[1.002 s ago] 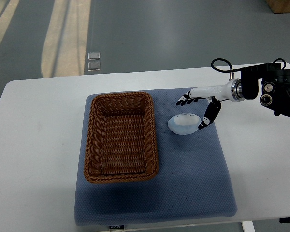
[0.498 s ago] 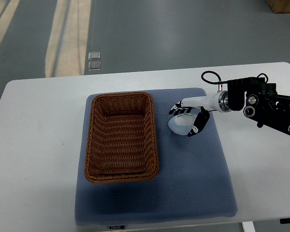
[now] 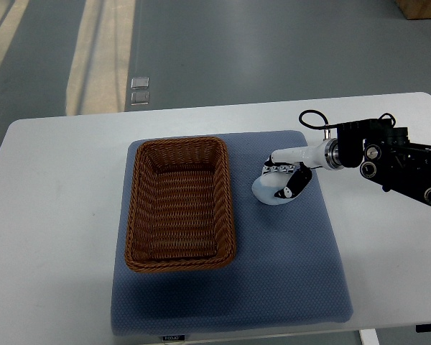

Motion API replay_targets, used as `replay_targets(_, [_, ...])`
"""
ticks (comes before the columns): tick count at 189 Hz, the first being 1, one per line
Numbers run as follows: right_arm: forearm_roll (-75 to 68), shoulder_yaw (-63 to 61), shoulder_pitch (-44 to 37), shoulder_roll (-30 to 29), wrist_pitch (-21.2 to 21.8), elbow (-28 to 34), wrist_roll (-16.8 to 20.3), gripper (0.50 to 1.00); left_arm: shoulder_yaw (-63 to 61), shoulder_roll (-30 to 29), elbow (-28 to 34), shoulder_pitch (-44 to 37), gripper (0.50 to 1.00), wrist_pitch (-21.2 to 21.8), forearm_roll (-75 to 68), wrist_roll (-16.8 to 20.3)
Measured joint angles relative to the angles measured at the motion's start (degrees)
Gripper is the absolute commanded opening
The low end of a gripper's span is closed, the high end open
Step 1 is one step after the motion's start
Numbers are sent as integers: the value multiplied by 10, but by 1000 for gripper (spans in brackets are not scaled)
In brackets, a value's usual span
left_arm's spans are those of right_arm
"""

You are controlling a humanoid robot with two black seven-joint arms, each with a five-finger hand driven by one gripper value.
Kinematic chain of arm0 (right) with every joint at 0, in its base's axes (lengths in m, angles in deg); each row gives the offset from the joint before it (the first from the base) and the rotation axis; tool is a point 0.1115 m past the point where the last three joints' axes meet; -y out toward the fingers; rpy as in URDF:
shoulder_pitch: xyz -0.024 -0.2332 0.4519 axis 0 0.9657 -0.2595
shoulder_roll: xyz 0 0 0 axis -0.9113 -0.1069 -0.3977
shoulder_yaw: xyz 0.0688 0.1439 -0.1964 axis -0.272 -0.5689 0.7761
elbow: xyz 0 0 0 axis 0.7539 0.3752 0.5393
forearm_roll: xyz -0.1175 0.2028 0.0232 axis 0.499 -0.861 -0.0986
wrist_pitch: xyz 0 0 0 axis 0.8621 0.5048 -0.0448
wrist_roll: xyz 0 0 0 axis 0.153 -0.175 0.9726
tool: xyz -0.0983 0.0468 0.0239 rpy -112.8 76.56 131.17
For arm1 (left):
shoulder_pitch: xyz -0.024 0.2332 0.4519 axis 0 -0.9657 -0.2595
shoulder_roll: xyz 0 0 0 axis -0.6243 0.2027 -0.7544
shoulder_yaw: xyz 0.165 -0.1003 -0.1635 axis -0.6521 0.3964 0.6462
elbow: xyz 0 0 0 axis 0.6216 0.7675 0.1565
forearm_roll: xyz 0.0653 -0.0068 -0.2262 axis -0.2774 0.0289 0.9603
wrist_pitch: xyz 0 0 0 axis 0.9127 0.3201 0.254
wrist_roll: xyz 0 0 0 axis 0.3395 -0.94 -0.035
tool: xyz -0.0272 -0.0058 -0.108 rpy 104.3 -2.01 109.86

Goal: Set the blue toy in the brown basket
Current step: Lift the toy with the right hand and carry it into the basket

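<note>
A pale blue round toy [image 3: 269, 190] lies on the blue-grey mat [image 3: 287, 259], just right of the brown wicker basket [image 3: 179, 203]. My right hand [image 3: 282, 177] comes in from the right edge and is on the toy. Its fingers are curled over the toy's top and right side, with the thumb against its near right side. The toy still rests on the mat. The basket is empty and stands lengthwise on the mat's left half. The left arm is out of view.
The mat lies on a white table [image 3: 50, 215]. The right forearm and its black wrist housing [image 3: 395, 158] hang over the table's right part. Two small clear squares [image 3: 139, 90] lie on the grey floor beyond the table.
My right hand moved left and down onto the toy. Its fingers went from spread around the toy to curled onto it. The toy has barely shifted.
</note>
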Motion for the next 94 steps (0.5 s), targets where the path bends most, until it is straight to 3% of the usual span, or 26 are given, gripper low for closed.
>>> replay_targets(94, [-10, -12, -96, 0, 0, 0, -17, 500, 0, 0, 0, 0, 1000, 0, 0, 0])
